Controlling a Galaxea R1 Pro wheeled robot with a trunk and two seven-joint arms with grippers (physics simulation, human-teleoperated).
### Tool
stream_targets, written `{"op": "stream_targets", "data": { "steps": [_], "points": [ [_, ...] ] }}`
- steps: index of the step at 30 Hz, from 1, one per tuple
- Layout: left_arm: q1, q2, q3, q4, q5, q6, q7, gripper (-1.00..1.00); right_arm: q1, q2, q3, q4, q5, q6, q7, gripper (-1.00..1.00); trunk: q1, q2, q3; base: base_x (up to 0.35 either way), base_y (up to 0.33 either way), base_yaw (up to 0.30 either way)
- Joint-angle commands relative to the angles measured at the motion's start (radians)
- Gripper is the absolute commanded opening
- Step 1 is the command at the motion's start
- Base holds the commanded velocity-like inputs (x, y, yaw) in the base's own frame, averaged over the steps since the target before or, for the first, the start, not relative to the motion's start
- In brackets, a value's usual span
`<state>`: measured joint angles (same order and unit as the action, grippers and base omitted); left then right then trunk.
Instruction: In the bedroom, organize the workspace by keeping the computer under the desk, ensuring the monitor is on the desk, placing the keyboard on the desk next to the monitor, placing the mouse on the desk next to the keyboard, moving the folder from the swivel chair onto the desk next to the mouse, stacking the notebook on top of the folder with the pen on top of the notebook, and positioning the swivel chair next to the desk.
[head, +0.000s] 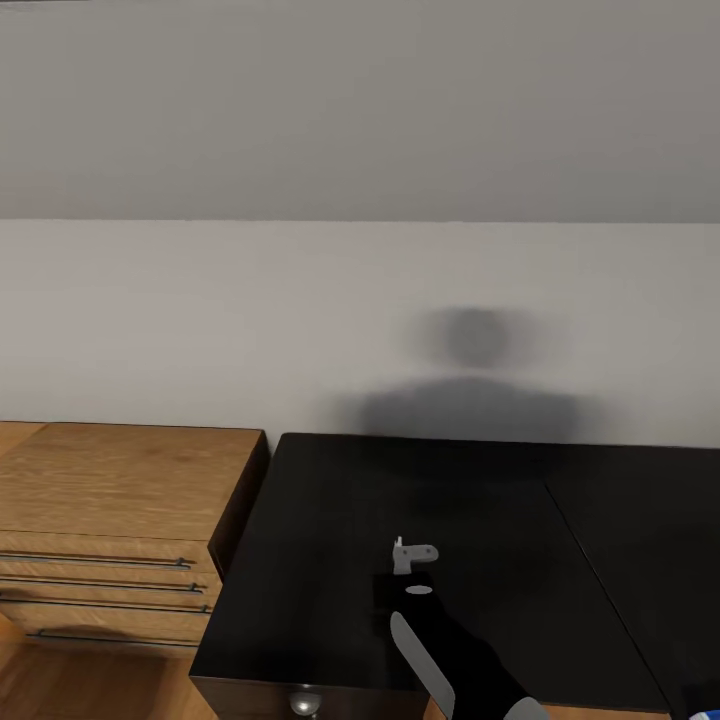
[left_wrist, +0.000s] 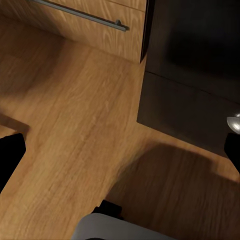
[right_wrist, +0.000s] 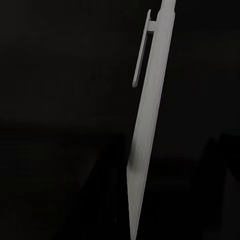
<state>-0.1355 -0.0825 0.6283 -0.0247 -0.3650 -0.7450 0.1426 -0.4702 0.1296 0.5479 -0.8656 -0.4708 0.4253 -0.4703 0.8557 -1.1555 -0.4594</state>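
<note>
My right arm reaches forward over the black-topped desk (head: 330, 520), its gripper (head: 412, 570) clamping the slim pale pen (right_wrist: 150, 125) pointing toward twelve o'clock. My left gripper's opening I cannot tell; it hangs above the wooden floor (left_wrist: 65, 130).

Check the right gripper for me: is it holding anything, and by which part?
The right gripper holds the pen over the desk; the grip looks near the tapered tip end, though the contact itself is too dark to confirm.

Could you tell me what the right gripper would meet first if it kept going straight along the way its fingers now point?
Most likely the desk. The right gripper hangs over the black top, and its wrist view looks past the pen onto a dark surface. How far off that surface lies is unclear.
</note>
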Motion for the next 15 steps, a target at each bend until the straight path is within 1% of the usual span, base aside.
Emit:
{"op": "stream_targets", "data": {
  "steps": [1,6,10,15],
  "points": [
    [0.000,0.000,0.002,0.000,-0.011,-0.002,0.009,1.00,-0.001,-0.001,0.003,0.020,-0.026,-0.003,-0.005,-1.00,0.008,-0.001,-0.001,0.000,0.000,0.000],
    [0.000,0.000,0.003,0.000,-0.010,-0.002,0.010,1.00,-0.001,-0.001,0.003,0.020,-0.026,-0.003,-0.004,-1.00,0.008,-0.001,-0.001,0.000,0.000,0.000],
    [-0.001,0.000,0.003,0.000,-0.010,-0.002,0.010,1.00,-0.001,-0.001,0.002,0.021,-0.026,-0.003,-0.004,-1.00,-0.007,0.027,0.011,0.000,0.000,0.000],
    [-0.001,-0.003,0.002,0.000,-0.011,-0.002,0.009,1.00,-0.001,-0.002,0.002,0.020,-0.026,-0.003,-0.003,-1.00,-0.007,0.027,0.011,0.000,0.000,0.000]
  ]
}}
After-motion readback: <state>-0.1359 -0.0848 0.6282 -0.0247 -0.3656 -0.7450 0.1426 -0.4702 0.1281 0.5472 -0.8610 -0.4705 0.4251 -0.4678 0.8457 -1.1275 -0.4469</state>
